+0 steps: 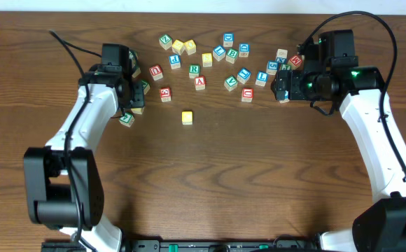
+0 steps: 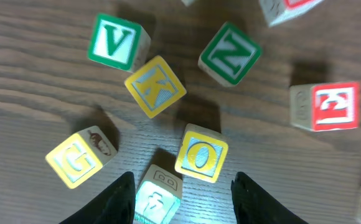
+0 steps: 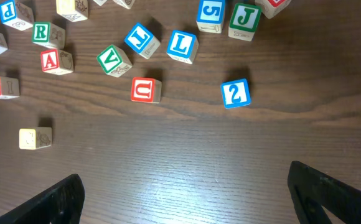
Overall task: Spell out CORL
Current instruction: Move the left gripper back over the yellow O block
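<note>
Standing open and empty, the left gripper [image 2: 183, 202] shows its two dark fingers [image 2: 121, 199] at the bottom edge of the left wrist view. A teal block [image 2: 157, 196] lies in the gap between them. The O block [image 2: 201, 154] sits just above it, tilted, touching it or nearly so, nearer the finger at lower right. G [image 2: 75, 160] lies at left, with K [image 2: 154, 86], V [image 2: 115, 42] and N [image 2: 230, 54] above.

Judged step: picking up the O block. To do it well, the gripper should shift up and right in the frame until O is centred. The wrist should then turn to square the fingers to its faces, so they close on O alone and clear of the teal block.

The right gripper [image 3: 193, 200] is spread wide over bare wood, with nothing between its fingers. In its view the L block [image 3: 182, 45] sits upper centre and the R block [image 3: 42, 33] upper left. A red block [image 3: 145, 90] near the middle reads as U.

Only the left wrist view reads the letters near the left gripper; overhead, the arm covers most of them. Only the overhead view shows the whole scatter along the top, one yellow block [image 1: 187, 117] apart below it, and the table [image 1: 259, 189] for laying out the word.
</note>
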Tool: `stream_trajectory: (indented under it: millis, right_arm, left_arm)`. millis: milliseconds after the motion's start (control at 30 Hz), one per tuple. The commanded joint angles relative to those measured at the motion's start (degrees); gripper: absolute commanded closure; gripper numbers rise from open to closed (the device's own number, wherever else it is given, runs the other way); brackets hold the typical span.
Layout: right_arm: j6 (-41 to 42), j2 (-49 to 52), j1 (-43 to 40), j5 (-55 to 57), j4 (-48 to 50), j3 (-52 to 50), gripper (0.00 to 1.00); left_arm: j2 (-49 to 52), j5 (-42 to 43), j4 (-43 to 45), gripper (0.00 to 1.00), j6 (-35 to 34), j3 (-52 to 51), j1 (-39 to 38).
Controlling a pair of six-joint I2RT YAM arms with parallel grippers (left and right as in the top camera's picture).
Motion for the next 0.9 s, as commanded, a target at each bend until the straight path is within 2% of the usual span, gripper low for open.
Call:
stream_trajectory:
  millis: [0, 867]
  right_arm:
    - [0.68, 0.09, 0.5, 0.04, -0.02, 1.2, 0.01]
    - [0.68, 0.09, 0.5, 0.04, 0.59, 1.2, 0.01]
  left_arm:
    - [2.45, -0.07, 0.07, 0.51, 3.48, 0.37, 0.07]
    - [4.5, 1.42, 1.97, 0.51, 4.87, 0.24, 0.07]
